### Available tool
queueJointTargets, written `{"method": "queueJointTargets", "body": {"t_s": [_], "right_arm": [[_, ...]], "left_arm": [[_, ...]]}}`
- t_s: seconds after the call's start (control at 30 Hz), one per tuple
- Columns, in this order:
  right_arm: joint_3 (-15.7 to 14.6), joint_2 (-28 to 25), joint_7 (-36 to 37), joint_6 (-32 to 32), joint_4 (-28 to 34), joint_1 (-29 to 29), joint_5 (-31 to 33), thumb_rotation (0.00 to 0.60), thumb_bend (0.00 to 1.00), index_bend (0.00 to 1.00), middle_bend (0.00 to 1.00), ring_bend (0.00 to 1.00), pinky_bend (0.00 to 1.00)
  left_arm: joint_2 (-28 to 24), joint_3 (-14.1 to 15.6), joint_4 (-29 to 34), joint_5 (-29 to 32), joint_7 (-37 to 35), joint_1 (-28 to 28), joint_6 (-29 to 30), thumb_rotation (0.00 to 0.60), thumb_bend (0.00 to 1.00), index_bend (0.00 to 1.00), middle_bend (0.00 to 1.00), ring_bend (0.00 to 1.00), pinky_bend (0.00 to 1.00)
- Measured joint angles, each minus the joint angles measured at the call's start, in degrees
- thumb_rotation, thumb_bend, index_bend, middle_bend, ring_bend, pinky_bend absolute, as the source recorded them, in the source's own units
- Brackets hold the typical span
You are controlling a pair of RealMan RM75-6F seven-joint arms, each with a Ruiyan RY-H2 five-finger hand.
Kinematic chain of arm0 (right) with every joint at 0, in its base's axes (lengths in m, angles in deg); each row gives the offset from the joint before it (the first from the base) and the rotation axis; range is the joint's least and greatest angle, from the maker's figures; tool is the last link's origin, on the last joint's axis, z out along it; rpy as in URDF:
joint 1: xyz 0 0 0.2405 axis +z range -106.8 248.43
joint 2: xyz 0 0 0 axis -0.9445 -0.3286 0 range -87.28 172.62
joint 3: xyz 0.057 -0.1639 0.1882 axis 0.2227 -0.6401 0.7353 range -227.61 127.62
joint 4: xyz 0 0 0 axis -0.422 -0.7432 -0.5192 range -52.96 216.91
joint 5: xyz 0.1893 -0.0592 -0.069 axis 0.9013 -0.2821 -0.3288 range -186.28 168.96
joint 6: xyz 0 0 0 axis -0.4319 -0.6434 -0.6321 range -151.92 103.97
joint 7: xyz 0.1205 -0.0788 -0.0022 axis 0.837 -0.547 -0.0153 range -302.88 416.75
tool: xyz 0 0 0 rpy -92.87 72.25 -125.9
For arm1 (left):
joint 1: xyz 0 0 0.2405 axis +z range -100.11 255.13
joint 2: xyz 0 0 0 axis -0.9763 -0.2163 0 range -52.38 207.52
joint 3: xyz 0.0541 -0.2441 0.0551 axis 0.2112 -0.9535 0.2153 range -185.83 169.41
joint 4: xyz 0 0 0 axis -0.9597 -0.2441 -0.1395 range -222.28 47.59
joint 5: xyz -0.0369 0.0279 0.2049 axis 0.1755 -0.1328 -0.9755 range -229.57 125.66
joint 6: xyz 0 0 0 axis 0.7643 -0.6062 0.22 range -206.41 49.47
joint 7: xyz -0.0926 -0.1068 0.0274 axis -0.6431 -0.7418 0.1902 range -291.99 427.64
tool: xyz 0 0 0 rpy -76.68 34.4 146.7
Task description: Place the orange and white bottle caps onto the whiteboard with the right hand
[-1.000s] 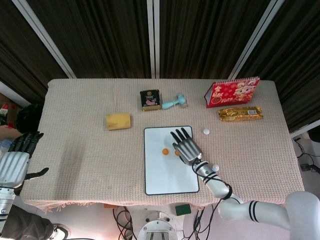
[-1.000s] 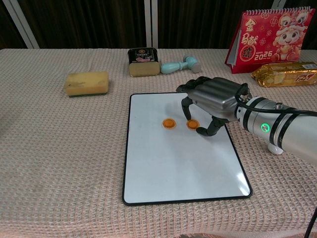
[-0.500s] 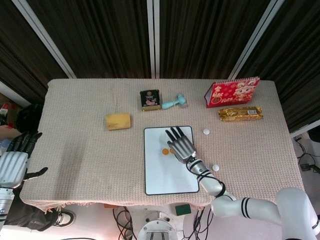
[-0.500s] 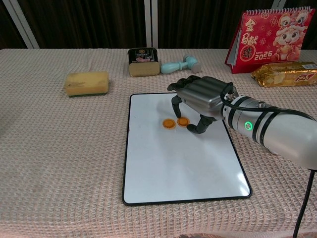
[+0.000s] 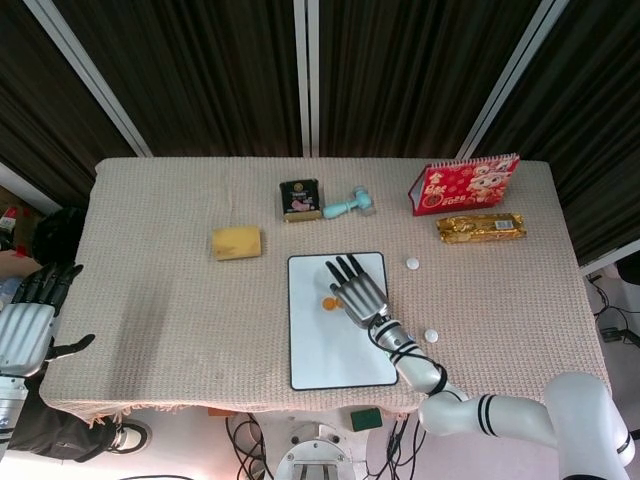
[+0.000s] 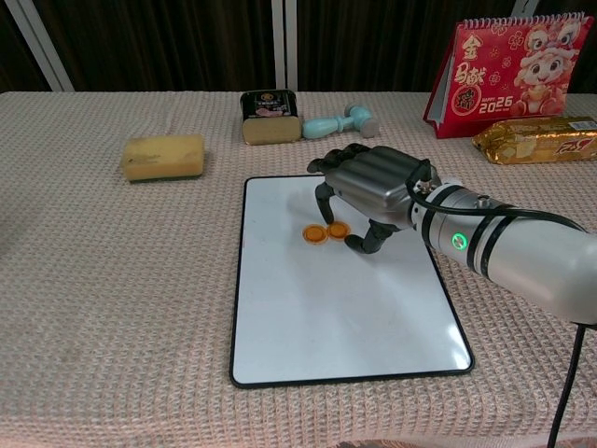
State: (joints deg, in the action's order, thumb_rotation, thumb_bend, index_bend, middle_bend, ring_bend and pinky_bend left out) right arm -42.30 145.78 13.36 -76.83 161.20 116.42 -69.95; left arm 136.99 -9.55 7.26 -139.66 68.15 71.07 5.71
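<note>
The whiteboard (image 5: 335, 350) (image 6: 345, 317) lies flat at the table's front middle. One orange cap (image 5: 327, 302) (image 6: 315, 233) rests on its upper part. Just right of it, a second orange cap (image 6: 338, 229) sits between the thumb and a fingertip of my right hand (image 5: 352, 289) (image 6: 373, 182), which arches over it with its fingers curled down; the head view hides this cap under the hand. Two white caps (image 5: 412, 263) (image 5: 431, 335) lie on the cloth right of the board. My left hand (image 5: 25, 320) hangs off the table's left edge, fingers apart, holding nothing.
Behind the board are a yellow sponge (image 5: 236, 242), a dark tin (image 5: 299, 199) and a teal dumbbell-shaped toy (image 5: 349, 205). A red calendar (image 5: 463, 184) stands at the back right with a gold packet (image 5: 480, 228) in front of it.
My right hand has slid left across the whiteboard, and the second orange cap has moved left with it, ending close beside the first. The left hand has stayed put.
</note>
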Motion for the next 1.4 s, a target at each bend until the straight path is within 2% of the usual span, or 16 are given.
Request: {"method": "queueJointTargets", "body": {"t_s": [0.17,0.27,0.6,0.8,0.93,1.13,1.27,1.4], "right_arm": [[-0.3,-0.6,-0.1,0.0,0.8,0.2,0.7,0.600,0.35,0.36,0.02,0.00,0.00],[-0.4,-0.9,-0.2,-0.1,1.2,0.4,1.1,0.600,0.34,0.31,0.01,0.00,0.00],[-1.0,-2.1,0.3,-1.7,3.2,0.2,0.5,0.600,0.33,0.24,0.01,0.00,0.00],[-2.4,-6.8,1.5,-5.9,9.2,-1.9,-3.3,0.600,0.33,0.24,0.01,0.00,0.00],[-4.5,-12.3,2.2,-10.1,15.0,-4.8,-7.0,0.600,0.33,0.24,0.01,0.00,0.00],[-10.3,-21.8,2.8,-16.0,21.7,-11.3,-10.6,0.600,0.33,0.28,0.01,0.00,0.00],[-13.7,-25.6,2.9,-18.3,23.1,-15.3,-11.4,0.600,0.33,0.30,0.01,0.00,0.00],[-15.3,-26.6,4.1,-19.2,21.9,-17.8,-11.7,0.600,0.33,0.33,0.01,0.00,0.00]], "left_arm": [[0.0,0.0,0.0,-0.1,0.0,0.0,0.0,0.575,0.08,0.09,0.07,0.00,0.11],[0.0,0.0,0.1,-0.1,0.1,0.0,0.0,0.576,0.08,0.09,0.07,0.00,0.11],[0.1,0.1,0.2,-0.2,0.3,0.0,-0.2,0.573,0.08,0.09,0.07,0.00,0.11],[0.0,0.2,0.2,-0.4,0.2,0.0,-0.1,0.577,0.08,0.09,0.07,0.00,0.11],[0.0,0.2,0.4,-0.5,0.4,0.0,0.0,0.575,0.08,0.09,0.07,0.00,0.11],[0.0,0.4,1.1,-1.1,1.3,0.0,0.0,0.574,0.08,0.09,0.07,0.00,0.11],[0.0,0.6,1.4,-1.5,1.6,0.0,0.1,0.575,0.08,0.09,0.07,0.00,0.11],[-0.1,0.6,1.6,-1.6,1.7,0.1,0.4,0.575,0.08,0.09,0.07,0.00,0.11]]}}
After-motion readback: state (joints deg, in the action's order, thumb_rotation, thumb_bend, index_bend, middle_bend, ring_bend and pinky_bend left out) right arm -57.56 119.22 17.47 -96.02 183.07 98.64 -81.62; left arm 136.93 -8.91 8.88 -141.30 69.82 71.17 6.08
